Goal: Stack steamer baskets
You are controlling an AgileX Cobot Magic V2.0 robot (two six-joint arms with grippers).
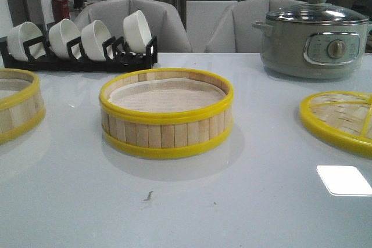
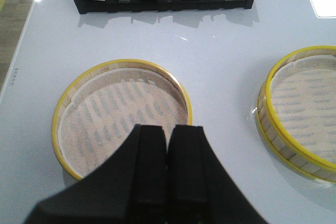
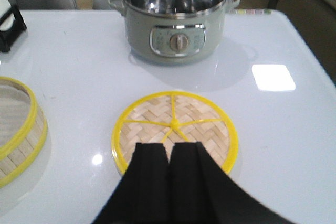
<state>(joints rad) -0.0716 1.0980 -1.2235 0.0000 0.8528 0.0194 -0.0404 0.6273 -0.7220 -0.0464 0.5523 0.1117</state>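
Note:
One steamer basket (image 1: pixel 166 114) with pale slat walls, yellow rims and a whitish liner stands mid-table; it also shows at the edge of the left wrist view (image 2: pixel 299 111) and of the right wrist view (image 3: pixel 18 129). A second, alike steamer basket (image 1: pixel 17 103) sits at the table's left edge. My left gripper (image 2: pixel 168 132) hangs shut and empty above this second basket (image 2: pixel 121 114). My right gripper (image 3: pixel 169 148) is shut and empty above a flat woven lid (image 3: pixel 176 129) with a yellow rim. Neither gripper appears in the front view.
The woven lid (image 1: pixel 340 120) lies at the right. A grey-green electric pot (image 1: pixel 314 36) with glass lid stands at the back right. A black rack of white bowls (image 1: pixel 81 45) lines the back left. The table's left edge (image 2: pixel 16 72) runs close to the left basket.

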